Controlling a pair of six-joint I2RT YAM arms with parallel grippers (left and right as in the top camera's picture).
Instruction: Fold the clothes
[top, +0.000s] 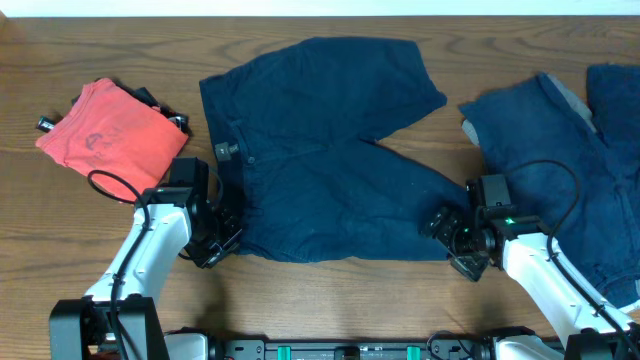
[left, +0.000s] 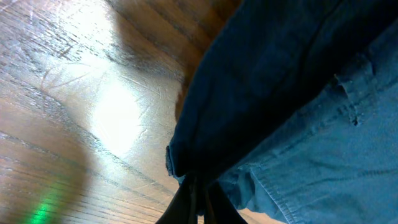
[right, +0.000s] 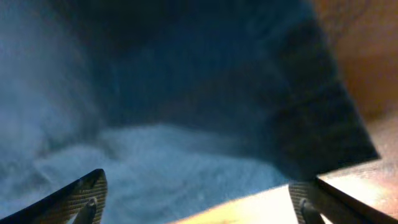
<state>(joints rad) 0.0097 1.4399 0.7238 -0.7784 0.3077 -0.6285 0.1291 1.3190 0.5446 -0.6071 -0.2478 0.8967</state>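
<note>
Overhead, the navy shorts (top: 320, 150) lay spread flat across the middle of the wooden table (top: 60, 220), with the waistband toward my left side and the legs running toward my right. My left claw (top: 222, 228) sat at the near waistband corner. On the left wrist view its fingers (left: 186, 202) were pressed together on the hem, pinching the dark cloth. My right claw (top: 447, 226) rested at the near leg end of the same shorts. On the right wrist view its fingers (right: 87, 193) stood wide apart, with blurred blue cloth ahead of them and nothing gripped. A second navy garment (top: 590, 150) with grey lining (top: 570, 95) lay rumpled at the table's right edge. A folded orange shirt (top: 110, 130) lay at the far left, apart from the shorts.
</note>
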